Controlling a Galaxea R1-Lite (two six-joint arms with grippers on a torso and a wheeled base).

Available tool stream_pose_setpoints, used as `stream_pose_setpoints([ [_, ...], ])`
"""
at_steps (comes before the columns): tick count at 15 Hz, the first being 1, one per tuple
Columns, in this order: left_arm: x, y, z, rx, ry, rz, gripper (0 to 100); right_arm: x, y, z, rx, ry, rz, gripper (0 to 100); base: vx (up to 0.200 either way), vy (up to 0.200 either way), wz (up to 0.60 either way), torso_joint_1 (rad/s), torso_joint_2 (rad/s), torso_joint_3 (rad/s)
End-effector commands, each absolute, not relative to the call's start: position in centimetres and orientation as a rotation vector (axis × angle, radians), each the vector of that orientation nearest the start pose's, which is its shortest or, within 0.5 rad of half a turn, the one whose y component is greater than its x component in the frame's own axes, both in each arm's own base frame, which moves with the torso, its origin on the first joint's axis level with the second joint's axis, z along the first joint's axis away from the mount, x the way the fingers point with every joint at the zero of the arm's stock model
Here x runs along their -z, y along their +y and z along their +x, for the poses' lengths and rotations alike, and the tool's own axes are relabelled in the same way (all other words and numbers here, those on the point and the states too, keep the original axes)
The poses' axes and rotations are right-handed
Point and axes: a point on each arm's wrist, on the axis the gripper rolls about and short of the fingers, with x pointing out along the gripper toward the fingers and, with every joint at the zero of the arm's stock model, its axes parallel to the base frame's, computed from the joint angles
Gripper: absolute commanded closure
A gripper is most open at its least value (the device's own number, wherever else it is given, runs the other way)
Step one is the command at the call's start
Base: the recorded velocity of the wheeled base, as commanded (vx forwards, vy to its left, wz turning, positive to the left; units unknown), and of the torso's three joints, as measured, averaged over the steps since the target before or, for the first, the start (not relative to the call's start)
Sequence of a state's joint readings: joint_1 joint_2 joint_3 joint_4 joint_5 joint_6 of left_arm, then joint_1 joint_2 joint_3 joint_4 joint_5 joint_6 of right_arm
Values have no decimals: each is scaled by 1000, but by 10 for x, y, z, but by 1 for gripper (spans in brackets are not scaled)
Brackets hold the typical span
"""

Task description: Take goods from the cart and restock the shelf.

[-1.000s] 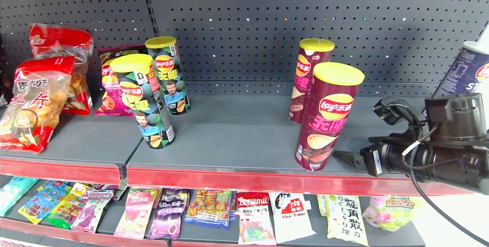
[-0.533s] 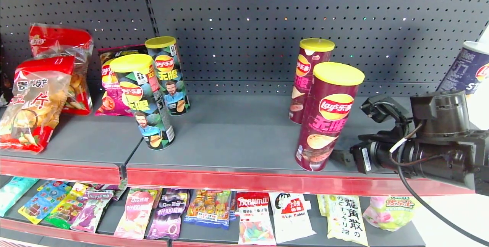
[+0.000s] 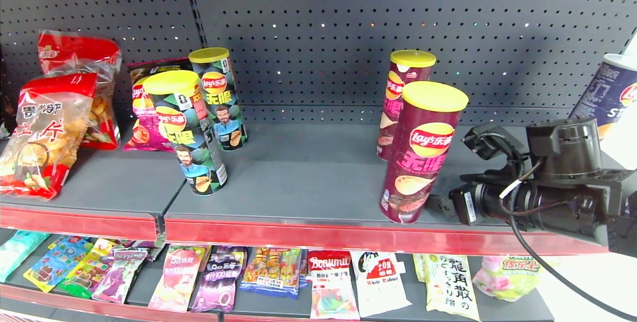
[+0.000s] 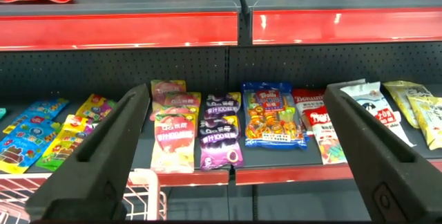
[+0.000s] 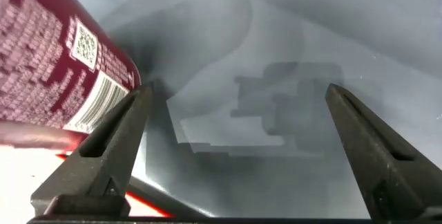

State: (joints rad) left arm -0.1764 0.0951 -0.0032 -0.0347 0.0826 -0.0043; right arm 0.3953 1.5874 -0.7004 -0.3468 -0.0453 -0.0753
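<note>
Two maroon chip cans with yellow lids stand on the grey shelf (image 3: 308, 172), the front can (image 3: 423, 153) near the red shelf edge and the rear can (image 3: 404, 98) behind it. My right gripper (image 3: 437, 206) lies low on the shelf just right of the front can's base, open. In the right wrist view the front can (image 5: 55, 65) sits against the outside of one finger (image 5: 103, 162), and the right gripper (image 5: 239, 89) has only bare shelf between its fingers. My left gripper (image 4: 236, 91) is open and holds nothing, in front of the lower shelf.
Two black-and-green cans (image 3: 186, 133) and red snack bags (image 3: 45, 133) stand at the shelf's left. A blue can (image 3: 607, 93) leans at the far right. Candy packs (image 3: 328, 282) fill the lower shelf. A cart rim (image 4: 141, 193) shows below the left gripper.
My right arm has moved left along the shelf. The front maroon can has shifted slightly left with it and still stands upright.
</note>
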Motion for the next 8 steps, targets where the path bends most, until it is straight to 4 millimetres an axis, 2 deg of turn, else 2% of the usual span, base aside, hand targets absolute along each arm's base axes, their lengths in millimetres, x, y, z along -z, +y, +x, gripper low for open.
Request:
stream_pose_setpoints([
  [1,-82,5,-15,93,57,3,0,-158,101,243,-365,519,-194,0,0,0,0,0,0,0],
  [8,-82,5,-15,93,58,3,0,-157,110,246,-390,511,-200,0,0,0,0,0,0,0],
])
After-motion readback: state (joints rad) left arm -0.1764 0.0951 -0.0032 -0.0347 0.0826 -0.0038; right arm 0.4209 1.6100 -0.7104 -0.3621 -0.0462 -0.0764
